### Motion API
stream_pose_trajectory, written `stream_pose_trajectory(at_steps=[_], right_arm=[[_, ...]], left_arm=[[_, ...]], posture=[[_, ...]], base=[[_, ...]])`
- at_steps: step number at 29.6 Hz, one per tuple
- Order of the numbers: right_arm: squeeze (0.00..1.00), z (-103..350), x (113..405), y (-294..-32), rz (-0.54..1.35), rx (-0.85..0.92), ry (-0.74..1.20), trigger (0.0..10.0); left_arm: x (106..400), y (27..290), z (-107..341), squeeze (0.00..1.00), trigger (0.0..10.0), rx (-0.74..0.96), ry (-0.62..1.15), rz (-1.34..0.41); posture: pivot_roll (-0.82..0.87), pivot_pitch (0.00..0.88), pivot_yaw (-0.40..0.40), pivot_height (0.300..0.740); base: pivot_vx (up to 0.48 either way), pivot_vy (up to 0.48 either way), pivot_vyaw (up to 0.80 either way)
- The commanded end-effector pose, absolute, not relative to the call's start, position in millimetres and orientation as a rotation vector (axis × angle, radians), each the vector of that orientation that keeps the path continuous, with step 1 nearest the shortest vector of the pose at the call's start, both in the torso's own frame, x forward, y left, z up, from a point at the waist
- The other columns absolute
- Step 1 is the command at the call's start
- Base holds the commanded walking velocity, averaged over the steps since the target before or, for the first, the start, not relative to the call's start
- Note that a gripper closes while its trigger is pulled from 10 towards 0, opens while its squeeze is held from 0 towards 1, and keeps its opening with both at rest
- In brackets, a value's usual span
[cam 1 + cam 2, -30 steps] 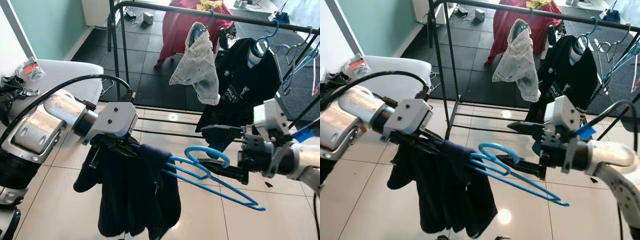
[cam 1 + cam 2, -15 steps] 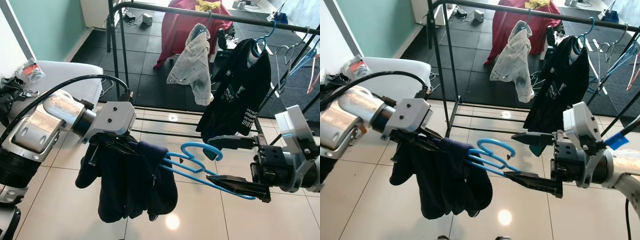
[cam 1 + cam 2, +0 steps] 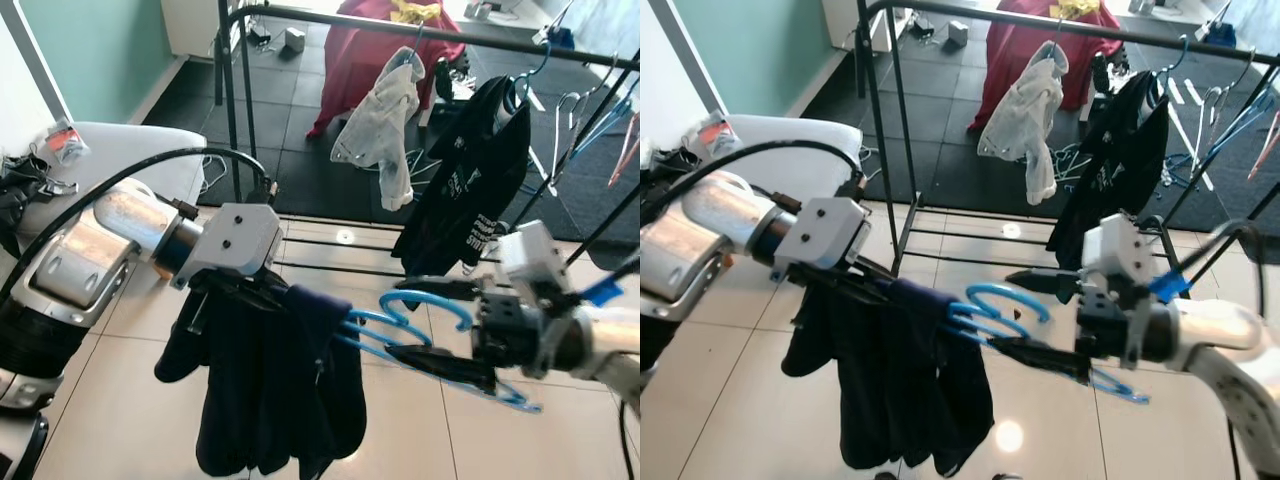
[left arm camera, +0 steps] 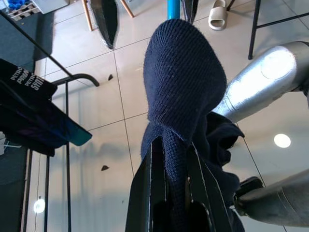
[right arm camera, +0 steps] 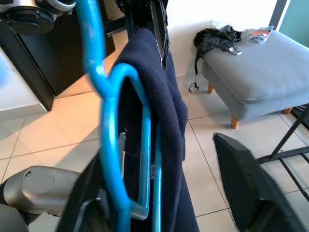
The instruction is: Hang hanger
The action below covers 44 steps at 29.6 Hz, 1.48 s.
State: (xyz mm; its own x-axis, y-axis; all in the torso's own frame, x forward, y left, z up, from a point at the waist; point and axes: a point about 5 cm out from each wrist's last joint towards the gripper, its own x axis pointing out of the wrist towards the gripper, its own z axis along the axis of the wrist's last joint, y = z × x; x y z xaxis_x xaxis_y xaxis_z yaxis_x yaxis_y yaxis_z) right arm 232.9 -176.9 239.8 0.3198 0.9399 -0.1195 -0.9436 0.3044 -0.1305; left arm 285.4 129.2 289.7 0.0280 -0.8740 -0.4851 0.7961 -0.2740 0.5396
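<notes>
Tiles, pale and glossy, cover the lower frame; dark flooring lies beyond the black metal clothes rack. Left gripper clamps a navy knitted garment on the blue plastic hanger at centre; right gripper spreads wide around its hook.

The right gripper, which half a second ago had dropped low and to the right, has swung back toward the hanger, its fingers open around the blue hook. The hanger's far end is about as high as a second ago. On the rack behind, the black shirt has swung leftward.
</notes>
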Motion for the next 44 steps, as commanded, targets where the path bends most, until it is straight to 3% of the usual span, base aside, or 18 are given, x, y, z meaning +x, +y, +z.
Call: stream_pose_trajectory(at_steps=[1,17,18,33,37,39,40,41,42,43,44], right_arm=[[0.00,239.0,234.7,-174.9,1.232,-0.194,0.013,0.0],[0.00,238.6,237.4,-174.5,1.213,-0.220,0.011,0.0],[0.00,239.0,237.8,-174.9,1.206,-0.223,0.008,0.0],[0.00,260.9,241.2,-178.6,1.167,-0.281,-0.079,0.0],[0.00,272.9,241.2,-182.2,1.140,-0.301,-0.130,0.0],[0.00,284.0,239.9,-187.5,1.110,-0.315,-0.174,0.0],[0.00,284.0,239.9,-187.5,1.110,-0.315,-0.174,0.0],[0.00,291.3,239.6,-192.1,1.083,-0.320,-0.206,0.0],[0.00,291.3,239.6,-192.1,1.083,-0.320,-0.206,0.0],[0.00,302.0,239.4,-199.5,1.044,-0.315,-0.256,0.0],[0.00,302.0,239.4,-199.5,1.044,-0.315,-0.256,0.0]], left_arm=[[278.9,120.9,299.2,0.00,10.0,0.914,-0.197,-1.642],[274.5,115.2,304.3,0.00,10.0,0.859,-0.242,-1.684],[276.1,115.3,306.3,1.00,10.0,0.834,-0.246,-1.685],[289.7,132.6,337.0,1.00,10.0,0.554,-0.374,-1.598],[299.4,144.0,350.5,1.00,10.0,0.435,-0.460,-1.477],[314.8,157.6,357.7,1.00,10.0,0.333,-0.530,-1.288],[314.8,157.6,357.7,1.00,10.0,0.333,-0.530,-1.288],[321.8,165.4,356.4,0.85,10.0,0.287,-0.536,-1.211],[321.8,165.4,356.4,0.85,10.0,0.287,-0.536,-1.211],[326.5,175.0,352.0,0.00,10.0,0.208,-0.542,-1.163],[326.5,175.0,352.0,0.00,10.0,0.208,-0.542,-1.163]], posture=[[-0.04,0.142,-0.016,0.740],[-0.05,0.148,-0.018,0.740],[-0.05,0.148,-0.018,0.740],[-0.05,0.153,-0.014,0.740],[-0.05,0.156,-0.010,0.740],[-0.05,0.158,-0.008,0.740],[-0.05,0.158,-0.008,0.740],[-0.05,0.159,-0.012,0.740],[-0.05,0.159,-0.012,0.740],[-0.05,0.162,-0.018,0.740],[-0.05,0.162,-0.018,0.740]], base=[[0.000,0.000,0.00],[0.000,0.000,0.00],[0.000,0.000,0.00],[0.000,0.000,0.00],[0.000,0.000,0.00],[0.000,0.000,0.00],[0.000,0.000,0.00],[0.000,0.000,0.00],[0.000,0.000,0.00],[0.000,0.000,0.00],[0.000,0.000,0.00]])
